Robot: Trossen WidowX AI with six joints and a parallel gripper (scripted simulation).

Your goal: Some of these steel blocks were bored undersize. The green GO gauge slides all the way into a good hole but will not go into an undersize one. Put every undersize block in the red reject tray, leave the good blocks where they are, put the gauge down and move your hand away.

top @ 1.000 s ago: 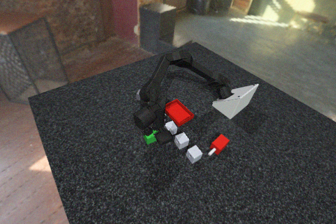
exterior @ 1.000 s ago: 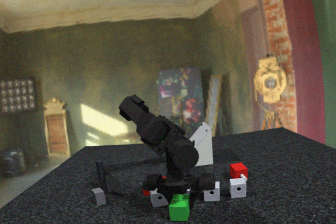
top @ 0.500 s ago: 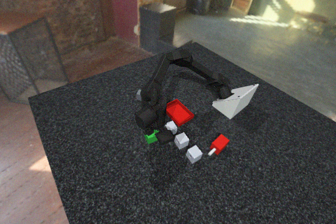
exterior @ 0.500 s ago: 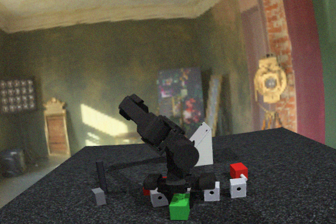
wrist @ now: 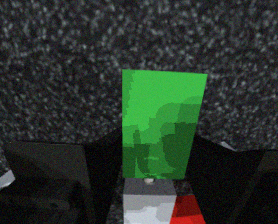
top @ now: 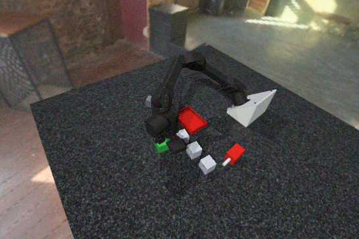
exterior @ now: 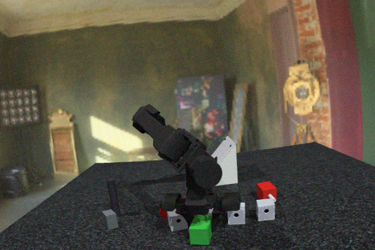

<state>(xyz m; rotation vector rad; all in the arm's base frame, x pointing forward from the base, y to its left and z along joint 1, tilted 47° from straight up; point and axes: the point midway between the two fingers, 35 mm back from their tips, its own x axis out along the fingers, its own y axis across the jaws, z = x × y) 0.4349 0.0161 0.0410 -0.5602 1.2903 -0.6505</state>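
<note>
My gripper (top: 167, 142) (exterior: 200, 213) (wrist: 150, 129) is shut on the green GO gauge (top: 162, 148) (exterior: 200, 234) (wrist: 165, 95), low over the table. Its pale pin (wrist: 149, 181) points into the front face of the second steel block (top: 183, 135) (wrist: 149, 210); only a short stub shows, and its exact depth is hidden. Beyond that block's sides stand a steel block (exterior: 178, 221), slightly turned and hidden by the arm in the top view, a third block (top: 194, 150) (exterior: 236, 216) and a fourth (top: 207, 165) (exterior: 266, 211). The red tray (top: 205, 124) lies behind the row; its visible inside holds nothing.
A red block with a white pin (top: 235, 152) (exterior: 266, 190) lies beyond the fourth block. A white wedge-shaped stand (top: 251, 110) (exterior: 228, 169) is behind, by the arm's base. A grey block (top: 148, 101) (exterior: 110, 219) and a dark upright bar (exterior: 112, 194) stand off to the side.
</note>
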